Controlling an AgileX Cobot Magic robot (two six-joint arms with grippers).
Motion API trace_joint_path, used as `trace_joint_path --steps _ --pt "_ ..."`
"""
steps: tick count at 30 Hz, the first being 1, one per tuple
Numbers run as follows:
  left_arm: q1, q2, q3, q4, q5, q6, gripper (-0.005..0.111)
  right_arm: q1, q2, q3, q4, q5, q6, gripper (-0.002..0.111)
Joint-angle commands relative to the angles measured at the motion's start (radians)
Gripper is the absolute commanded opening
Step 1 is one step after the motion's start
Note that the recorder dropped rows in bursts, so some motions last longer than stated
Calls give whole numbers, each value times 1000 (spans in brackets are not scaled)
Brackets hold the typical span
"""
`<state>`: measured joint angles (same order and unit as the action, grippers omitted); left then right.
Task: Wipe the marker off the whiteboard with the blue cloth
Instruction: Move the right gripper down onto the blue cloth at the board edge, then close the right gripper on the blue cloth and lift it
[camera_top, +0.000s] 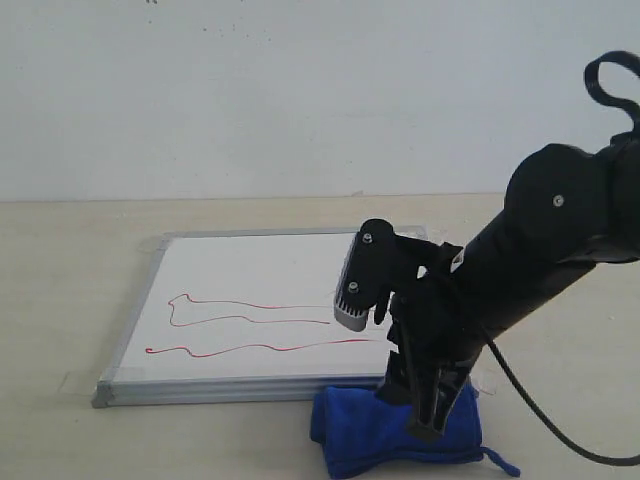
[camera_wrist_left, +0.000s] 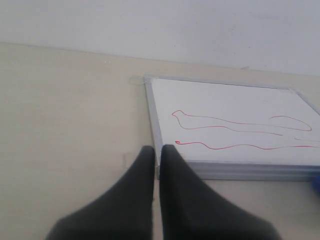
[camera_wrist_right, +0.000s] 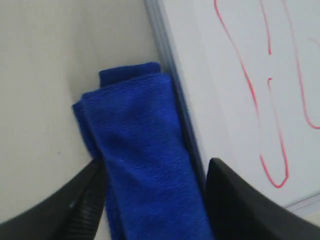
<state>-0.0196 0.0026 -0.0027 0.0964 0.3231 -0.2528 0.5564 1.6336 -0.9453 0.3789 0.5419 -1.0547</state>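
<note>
Here, right gripper (camera_wrist_right: 155, 167), fingers spread, straddles the soft blue cloth (camera_wrist_right: 135, 115) beside the whiteboard (camera_wrist_right: 210, 75); its bunched middle looks the surest hold; left gripper (camera_wrist_left: 157, 150) fingers pressed together.

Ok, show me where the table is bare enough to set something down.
Bare: the tabletop left of the whiteboard, and the strip between its far edge and the wall. Crowded: the board's near right corner, where the blue cloth lies against the frame with the right gripper open astride it.
</note>
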Motion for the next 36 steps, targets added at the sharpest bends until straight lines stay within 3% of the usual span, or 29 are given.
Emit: trace_joint_path --steps 1,3,7,26,28,31,36 --pt "-2 -3 3 0 -9 -10 4 1 33 -8 -8 -96 -56 57" --pt "-2 -3 3 0 -9 -10 4 1 45 -8 -11 -53 -137 57" --pt "-2 -3 3 0 -9 -10 4 1 77 -8 -2 -8 -245 73" --pt "-2 -3 3 0 -9 -10 4 1 245 -8 -8 -81 -245 73" --pt "-2 -3 3 0 -9 -10 4 1 252 -8 -8 -81 -245 66" --pt "-2 -3 3 0 -9 -10 4 1 252 -8 -8 -75 -243 46" --pt "-2 -3 3 0 -9 -10 4 1 252 -8 12 -21 -226 2"
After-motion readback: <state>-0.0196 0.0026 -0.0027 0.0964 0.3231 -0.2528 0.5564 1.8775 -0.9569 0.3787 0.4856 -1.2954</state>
